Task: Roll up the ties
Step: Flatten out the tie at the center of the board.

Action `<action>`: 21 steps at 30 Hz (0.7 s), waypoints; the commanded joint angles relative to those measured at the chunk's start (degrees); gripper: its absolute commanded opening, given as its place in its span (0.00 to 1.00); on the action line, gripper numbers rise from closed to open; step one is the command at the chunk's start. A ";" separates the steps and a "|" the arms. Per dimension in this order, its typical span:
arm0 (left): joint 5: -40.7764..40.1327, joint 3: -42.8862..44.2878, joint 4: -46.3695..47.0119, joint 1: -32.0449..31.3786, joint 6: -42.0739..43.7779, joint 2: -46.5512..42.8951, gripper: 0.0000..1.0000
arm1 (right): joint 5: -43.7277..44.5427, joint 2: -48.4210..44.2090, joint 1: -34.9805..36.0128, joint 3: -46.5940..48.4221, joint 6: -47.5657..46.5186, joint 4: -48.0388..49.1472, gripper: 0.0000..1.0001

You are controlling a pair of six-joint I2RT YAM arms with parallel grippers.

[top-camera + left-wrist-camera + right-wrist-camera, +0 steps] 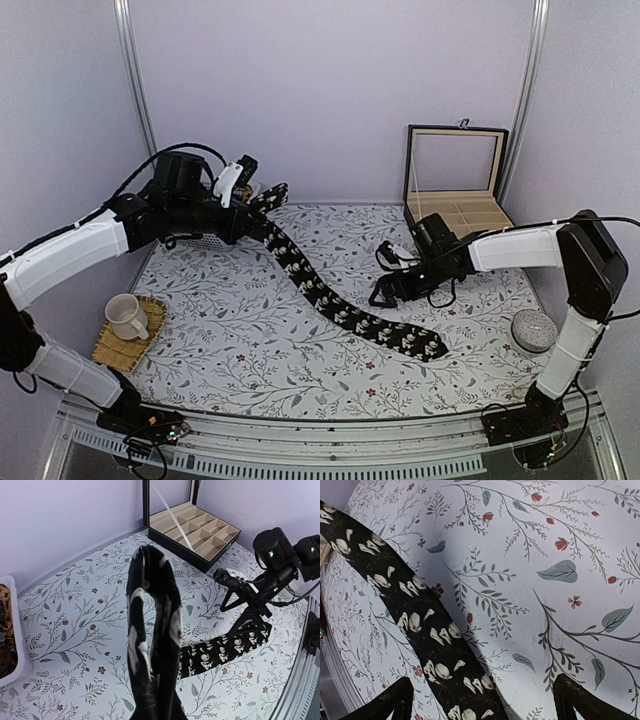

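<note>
Tie: black with a pale flower print [340,312], stretched diagonally across the floral tabletop [250,350]. Its wide end lies flat at the near right and its narrow end is raised off the cloth at the far left.
Mug: white [126,314], upright on a woven mat [112,348] at the near left, well apart from the tie.
Grey round object: [533,330] at the near right, just beside the right arm. What it is cannot be told.
Right gripper: [385,290] released, spread wide and grasping nothing. It is low over the tie's middle stretch. In the wrist view the tie [420,625] runs between the fingertips [395,700], closer to one. Whether they touch it cannot be told.
Left gripper: [250,205] clenched on the tie's narrow end, holding it above the tabletop. In its wrist view the fabric folds over in a loop and hides the fingers.
White bin: [14,645] at the far left, with brown-orange fabric inside.
Case: dark [455,212], lid standing open, tan compartments, at the far right corner.
</note>
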 commanded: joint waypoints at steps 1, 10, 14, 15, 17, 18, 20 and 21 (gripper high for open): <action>-3.81 -2.58 2.01 1.40 -1.66 -0.35 0.00 | 3.61 5.78 0.73 2.12 -1.79 -6.56 0.95; -8.52 -4.98 2.63 1.86 -4.58 0.40 0.00 | 3.90 12.27 4.46 5.25 -3.05 -13.76 0.77; -10.07 -5.47 2.47 2.25 -5.18 0.37 0.00 | 5.51 13.92 6.45 6.41 -3.68 -17.16 0.52; -10.55 -5.61 2.48 2.35 -5.30 0.33 0.00 | 6.04 13.94 7.08 6.32 -3.70 -17.81 0.49; -11.25 -5.92 2.52 2.58 -5.47 0.25 0.00 | 6.39 13.54 7.48 6.13 -3.79 -18.55 0.43; -11.49 -6.12 2.56 2.65 -5.58 0.25 0.00 | 6.62 13.35 7.58 6.01 -3.87 -18.80 0.40; -11.84 -6.48 2.92 2.83 -5.84 0.24 0.00 | 7.29 13.48 7.73 6.06 -3.88 -19.55 0.33; -11.89 -6.66 3.15 2.93 -5.91 0.31 0.00 | 7.95 13.79 7.79 6.25 -3.95 -20.11 0.28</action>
